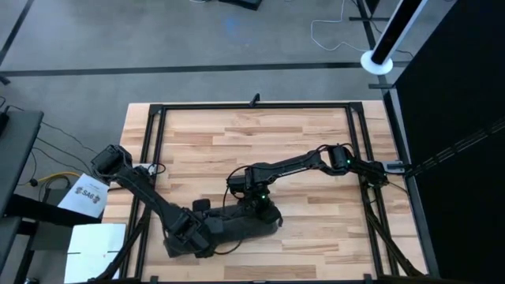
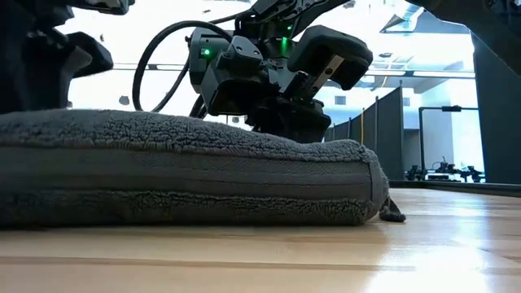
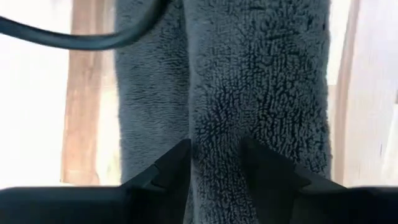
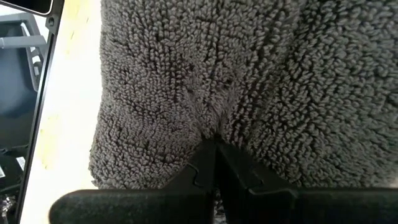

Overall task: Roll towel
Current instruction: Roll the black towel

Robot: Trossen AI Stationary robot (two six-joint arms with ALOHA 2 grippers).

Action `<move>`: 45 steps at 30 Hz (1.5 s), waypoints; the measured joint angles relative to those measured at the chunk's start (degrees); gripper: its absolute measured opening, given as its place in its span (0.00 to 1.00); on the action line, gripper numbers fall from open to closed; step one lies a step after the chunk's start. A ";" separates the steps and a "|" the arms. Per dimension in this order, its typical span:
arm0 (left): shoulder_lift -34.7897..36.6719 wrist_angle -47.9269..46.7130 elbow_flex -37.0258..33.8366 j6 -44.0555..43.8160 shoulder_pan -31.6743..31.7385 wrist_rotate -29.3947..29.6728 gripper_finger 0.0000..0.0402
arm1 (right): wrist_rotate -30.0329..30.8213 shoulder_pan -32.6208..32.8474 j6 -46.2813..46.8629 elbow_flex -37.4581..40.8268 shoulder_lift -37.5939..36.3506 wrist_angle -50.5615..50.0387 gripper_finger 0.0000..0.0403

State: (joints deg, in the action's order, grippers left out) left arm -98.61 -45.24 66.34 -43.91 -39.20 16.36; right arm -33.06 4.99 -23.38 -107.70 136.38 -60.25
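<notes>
The left gripper (image 3: 214,165) hovered above the towel (image 1: 237,225) with part-open fingers near the table's (image 1: 316,158) front edge, while the right gripper (image 4: 214,155), fingers shut, pressed its tips into the pile farther along. Bare wood lay open behind and right.

The towel (image 2: 187,175) runs off the low view's left edge; both arms hide much of it from above.
</notes>
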 joint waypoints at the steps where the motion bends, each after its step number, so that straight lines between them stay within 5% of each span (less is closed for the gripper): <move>1: 0.00 1.78 -0.65 0.66 0.00 -0.03 0.29 | 0.00 0.00 0.00 0.00 0.00 0.00 0.00; 11: 0.13 7.49 -5.03 0.48 0.11 -1.76 0.02 | -0.03 -0.03 0.06 -0.01 0.00 -0.30 0.00; 16: 0.22 13.03 -8.12 -2.64 0.11 -2.65 0.01 | -2.11 -0.21 -4.91 -0.77 0.07 -1.61 0.05; 27: 0.22 16.71 -9.59 -6.57 -0.34 -2.16 0.00 | -1.90 -2.54 -15.16 -14.60 0.22 -17.33 0.41; 33: 0.66 16.53 -9.72 -11.10 -1.29 6.17 0.00 | -2.52 -3.55 -15.25 -20.38 -2.88 -19.61 0.41; 39: 1.03 18.22 -9.74 -10.08 -1.28 7.75 0.00 | -2.61 -5.83 -5.51 -20.57 -11.31 -20.29 0.35; 45: 1.03 22.66 -9.74 -6.35 -1.29 9.02 0.00 | -6.16 -4.52 29.72 -20.62 -16.12 -14.62 0.35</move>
State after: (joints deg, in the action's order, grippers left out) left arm -97.58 -22.57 56.60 -50.26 -40.49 25.38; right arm -39.22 0.48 6.35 -128.32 120.26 -74.87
